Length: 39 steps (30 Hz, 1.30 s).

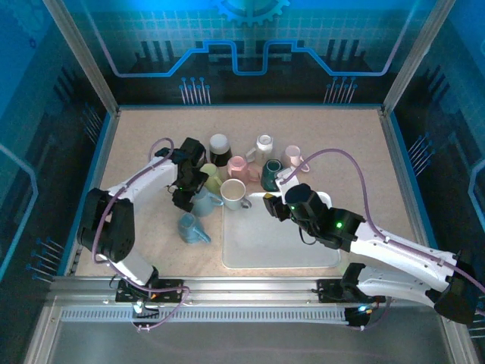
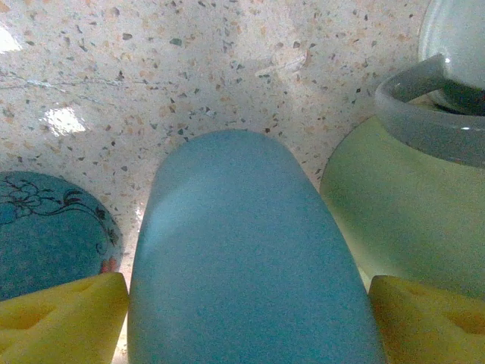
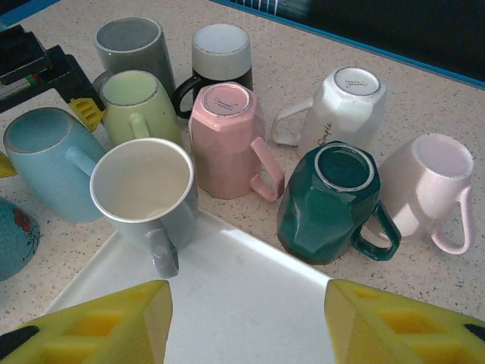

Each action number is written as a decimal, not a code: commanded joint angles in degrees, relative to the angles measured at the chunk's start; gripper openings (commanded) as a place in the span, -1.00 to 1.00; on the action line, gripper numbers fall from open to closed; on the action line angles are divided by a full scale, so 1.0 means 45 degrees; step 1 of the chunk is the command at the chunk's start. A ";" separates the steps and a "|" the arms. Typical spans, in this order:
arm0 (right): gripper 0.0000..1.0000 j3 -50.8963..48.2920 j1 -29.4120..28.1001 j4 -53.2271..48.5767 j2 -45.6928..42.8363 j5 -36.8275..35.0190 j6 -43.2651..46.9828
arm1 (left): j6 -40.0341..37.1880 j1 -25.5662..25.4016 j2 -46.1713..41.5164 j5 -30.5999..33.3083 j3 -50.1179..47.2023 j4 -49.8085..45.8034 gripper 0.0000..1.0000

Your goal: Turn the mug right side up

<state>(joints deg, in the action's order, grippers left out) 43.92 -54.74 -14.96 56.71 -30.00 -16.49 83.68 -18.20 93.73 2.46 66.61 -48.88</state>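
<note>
- Surroundings: the light blue mug stands at the near-left edge of a tight cluster of mugs on the speckled surface. A light green mug is just beside it on the right. A patterned teal mug sits near it on the left.
- Obstruction: a cream-lined grey mug stands mouth up at the far left corner of the white tray, just right of the light blue mug.
- Further back: a grey mug and a black mug with a white base. A pink mug and a white mug stand base up. A dark green mug and a pale pink mug stand to the right.
- Count: ten mugs, one tray, two arms.
- Left arm: its elbow juts toward the surface's left edge and its forearm reaches right into the cluster. The left gripper points down over the light blue mug.
- Left jaws: they stand wide, one yellow pad on each flank of the light blue mug. The right pad sits in the gap beside the light green mug. Whether they press on the mug, I cannot tell.
- Right arm: it stretches from the near right diagonally across the tray. The right gripper hovers over the tray facing the cluster, its jaws apart with nothing between them.
</note>
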 commanded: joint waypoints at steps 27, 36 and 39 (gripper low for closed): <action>0.13 0.0308 -0.0589 -0.0206 0.0086 -0.0672 -0.0012 | -0.1962 0.0977 -0.3494 0.1328 -0.0139 -0.1132 -0.01; 0.20 0.0804 -0.0726 0.0950 0.0403 0.1423 -0.0010 | -0.4150 0.0957 -0.7138 0.1799 -0.1147 -0.0122 -0.04; 0.21 0.0841 -0.0687 0.1604 0.0465 0.4096 0.1184 | -0.5449 0.0958 -0.8635 0.1076 -0.1819 0.1500 -0.04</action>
<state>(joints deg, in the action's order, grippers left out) 45.67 -57.06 -12.49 58.39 -23.00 -15.03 67.16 -14.20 60.66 9.34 60.27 -50.87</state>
